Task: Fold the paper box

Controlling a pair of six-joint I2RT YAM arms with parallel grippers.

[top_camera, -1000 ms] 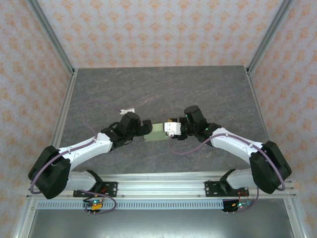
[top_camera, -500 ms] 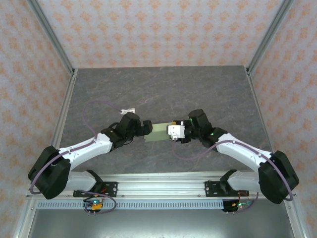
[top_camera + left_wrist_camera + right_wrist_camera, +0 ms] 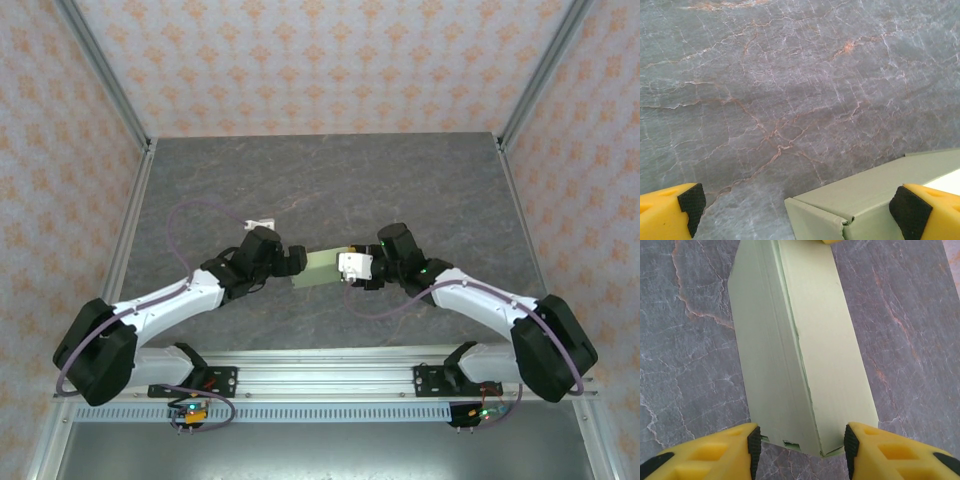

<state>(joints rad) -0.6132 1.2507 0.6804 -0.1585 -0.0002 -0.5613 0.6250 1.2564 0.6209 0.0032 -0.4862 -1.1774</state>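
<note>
Found the paper box (image 3: pixel 320 268) at the middle of the desk (image 3: pixel 330 180), lying 9-to-3 o'clock. Saw left gripper (image 3: pixel 796 204) spread wide at its 9 o'clock end, right gripper (image 3: pixel 800 442) half-spread astride its 3 o'clock end; could not tell whether pinching.

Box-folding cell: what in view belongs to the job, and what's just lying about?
Job:
- paper box
- left pincer, open at one corner of the box
- right pincer, straddling the box's other end

Lying about:
- nothing
</note>
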